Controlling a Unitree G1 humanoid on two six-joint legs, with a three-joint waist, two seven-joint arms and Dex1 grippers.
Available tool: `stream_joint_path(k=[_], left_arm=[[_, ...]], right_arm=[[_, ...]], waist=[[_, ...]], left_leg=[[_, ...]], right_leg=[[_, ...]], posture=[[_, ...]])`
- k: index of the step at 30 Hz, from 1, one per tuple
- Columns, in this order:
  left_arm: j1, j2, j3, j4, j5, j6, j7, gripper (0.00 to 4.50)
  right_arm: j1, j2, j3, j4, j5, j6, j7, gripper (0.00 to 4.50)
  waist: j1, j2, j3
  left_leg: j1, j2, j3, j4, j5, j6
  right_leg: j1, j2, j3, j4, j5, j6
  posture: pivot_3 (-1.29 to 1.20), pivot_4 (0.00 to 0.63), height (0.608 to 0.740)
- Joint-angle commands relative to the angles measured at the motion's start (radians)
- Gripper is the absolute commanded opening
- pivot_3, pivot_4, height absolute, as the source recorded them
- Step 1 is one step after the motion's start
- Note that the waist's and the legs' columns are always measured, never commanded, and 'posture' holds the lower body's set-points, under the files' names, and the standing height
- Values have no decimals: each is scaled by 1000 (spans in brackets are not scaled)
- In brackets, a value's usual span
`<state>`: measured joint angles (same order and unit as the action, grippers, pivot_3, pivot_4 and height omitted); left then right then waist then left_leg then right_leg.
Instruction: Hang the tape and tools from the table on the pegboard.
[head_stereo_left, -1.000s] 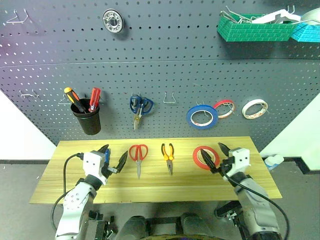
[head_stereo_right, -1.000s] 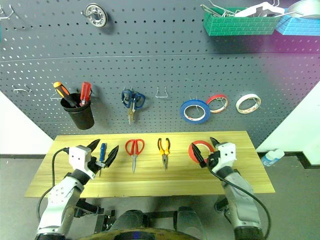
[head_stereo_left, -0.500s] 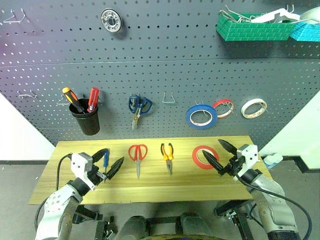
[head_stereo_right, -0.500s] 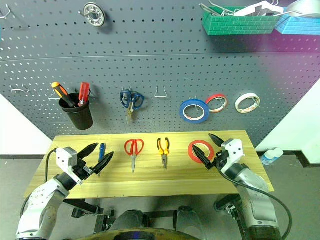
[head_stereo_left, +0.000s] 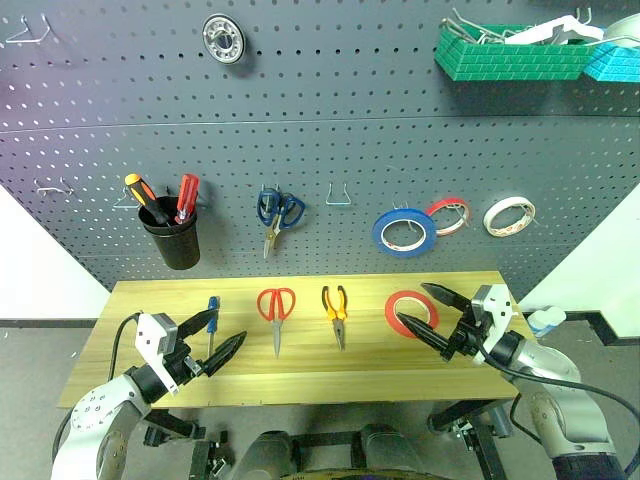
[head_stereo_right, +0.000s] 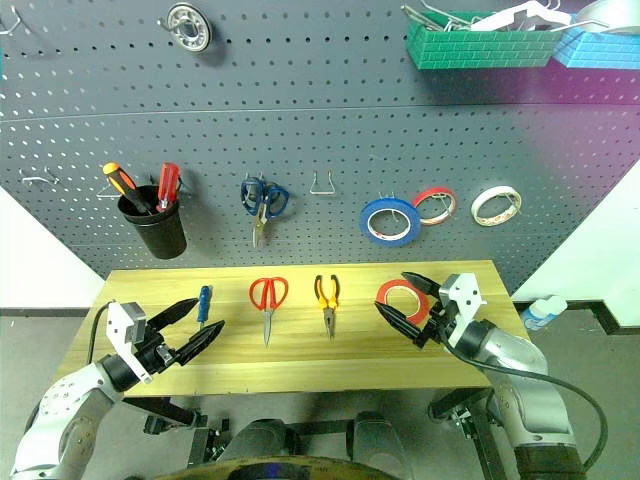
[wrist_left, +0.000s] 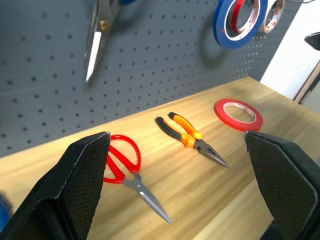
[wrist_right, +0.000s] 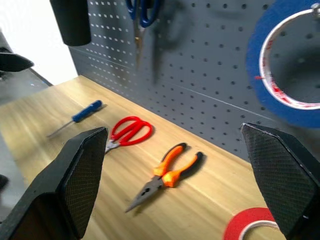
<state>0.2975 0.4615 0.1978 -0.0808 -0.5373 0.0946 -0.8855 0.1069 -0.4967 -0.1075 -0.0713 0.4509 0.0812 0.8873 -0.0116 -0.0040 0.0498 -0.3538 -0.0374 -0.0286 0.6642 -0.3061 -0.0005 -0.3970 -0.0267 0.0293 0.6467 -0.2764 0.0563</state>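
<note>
On the light wood table (head_stereo_left: 300, 378) lie, from left to right, a blue-handled screwdriver (head_stereo_left: 211, 318), red-handled scissors (head_stereo_left: 277, 308), orange-and-black pliers (head_stereo_left: 335, 306) and the flat red tape (head_stereo_left: 411, 311). The dark grey pegboard (head_stereo_left: 330, 130) rises behind them. My left gripper (head_stereo_left: 231, 325) hovers open and empty over the table's front left, just in front of the screwdriver, pointing inward. My right gripper (head_stereo_left: 410, 302) hovers open and empty at the front right, its tips over the tape's near side. The left wrist view shows scissors (wrist_left: 122, 162), pliers (wrist_left: 190, 140) and tape (wrist_left: 238, 114).
On the pegboard hang a black cup (head_stereo_left: 172, 240) with two screwdrivers, blue-handled scissors (head_stereo_left: 278, 215), a blue roll (head_stereo_left: 404, 232), a red-and-white roll (head_stereo_left: 447, 214) and a pale roll (head_stereo_left: 508, 215). A bare hook (head_stereo_left: 341, 195) sits between scissors and rolls. A green basket (head_stereo_left: 510, 55) hangs top right.
Both wrists swung outward and turned so the fingers point inward across the table. The right gripper rose a little. Both stayed open, and nothing on the table moved.
</note>
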Motion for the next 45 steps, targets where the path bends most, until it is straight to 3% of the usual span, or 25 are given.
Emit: stream_joint_path(k=[1,25,37,39,41,45], left_arm=[[-9,15,21,-30,-24,16,-15,4484],[-111,111,-50,-86,-2,186,-106,4484],[-126,120,-61,-116,-7,215,-115,4484],[-123,119,-57,-123,-12,219,-113,4484],[-118,117,-56,-132,-11,221,-109,4484],[-82,115,-45,-174,-16,231,-97,4484]], right_arm=[[51,-36,-56,-46,16,-22,29,4500],[22,-95,-105,92,-155,-106,-72,4500],[-33,-127,-96,313,-252,-222,-105,4500],[-155,44,79,294,-388,-138,-255,4500],[-212,136,166,278,-467,-91,-330,4500],[-191,147,189,245,-492,-65,-343,4500]], waist=[[2,-1,0],[24,0,-1],[23,1,-1],[16,-1,-1],[-12,-6,-1],[11,10,-1]], left_leg=[[0,0,0,0,0,0],[0,0,1,0,-1,2],[0,0,2,1,-1,2],[0,0,2,1,-1,2],[-1,2,2,1,-1,2],[2,4,1,1,-1,2]], right_leg=[[0,0,0,0,0,0],[0,-1,0,0,1,-2],[1,-1,0,1,1,-3],[1,-1,0,1,1,-3],[0,2,2,2,3,-5],[-1,6,2,3,4,-8]], posture=[[-31,0,734],[-21,0,734],[-18,0,734],[-17,0,734],[-15,0,734],[-9,9,734]])
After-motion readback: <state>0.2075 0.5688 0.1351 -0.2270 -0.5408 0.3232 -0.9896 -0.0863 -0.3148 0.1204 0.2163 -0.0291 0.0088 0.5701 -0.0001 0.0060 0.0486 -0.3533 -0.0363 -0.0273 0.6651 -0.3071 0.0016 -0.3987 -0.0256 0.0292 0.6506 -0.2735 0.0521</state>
